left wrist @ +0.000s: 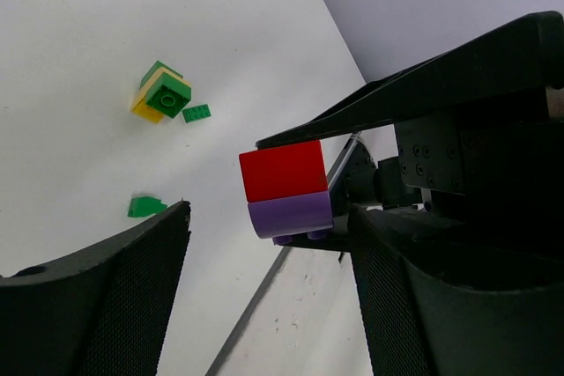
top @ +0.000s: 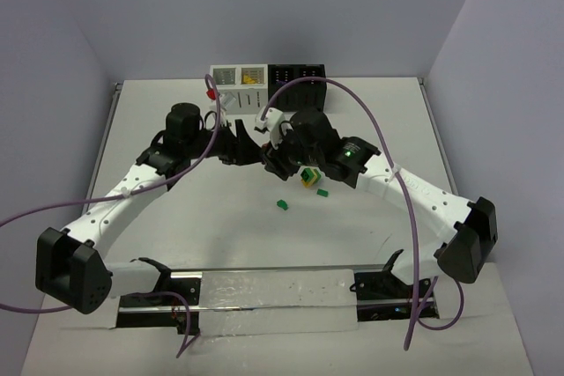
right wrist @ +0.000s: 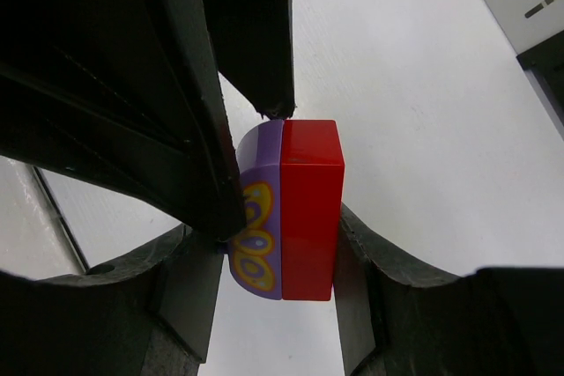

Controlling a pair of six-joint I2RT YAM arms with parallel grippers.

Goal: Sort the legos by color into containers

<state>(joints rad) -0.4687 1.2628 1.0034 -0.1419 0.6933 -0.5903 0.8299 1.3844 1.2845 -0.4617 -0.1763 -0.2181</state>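
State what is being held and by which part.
The right gripper pinches the red-and-purple stack, one finger on the red brick's outer face, one on the purple's. The left gripper is open, holding nothing.

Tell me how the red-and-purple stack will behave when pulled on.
Hard plastic, so the red-and-purple stack should be rigid between the jaws of the right gripper. Its glossy faces may slip. The rounded edge of the purple brick could let it pivot.

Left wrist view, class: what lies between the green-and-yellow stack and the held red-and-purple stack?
A small flat green lego, close beside the green-and-yellow stack; the rest up to the red-and-purple stack is bare table.
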